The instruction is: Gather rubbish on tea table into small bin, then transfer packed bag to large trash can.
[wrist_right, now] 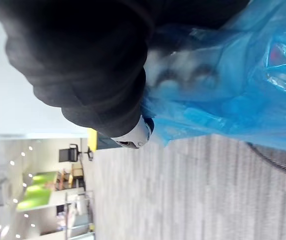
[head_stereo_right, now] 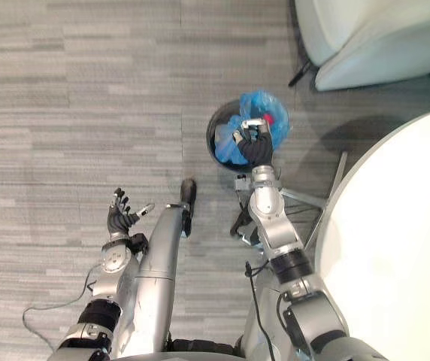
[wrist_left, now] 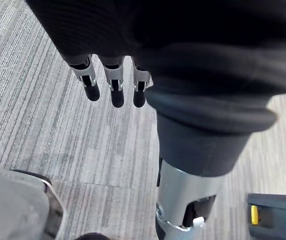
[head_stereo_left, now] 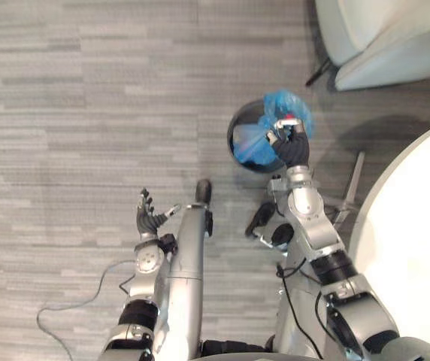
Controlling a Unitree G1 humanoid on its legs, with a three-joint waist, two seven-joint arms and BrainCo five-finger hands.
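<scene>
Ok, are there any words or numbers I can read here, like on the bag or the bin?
No words or numbers can be read here.
Box on the floor: a white mark, too blurred to read.
Red scrap inside the bag that the right hand grips: too blurred to tell if it has print.
Bin: no print to see.

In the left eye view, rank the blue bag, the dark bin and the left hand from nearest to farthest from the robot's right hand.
1. Bag, gripped in the right hand.
2. Bin, just beneath.
3. Left hand, well off to the robot's left.
</scene>
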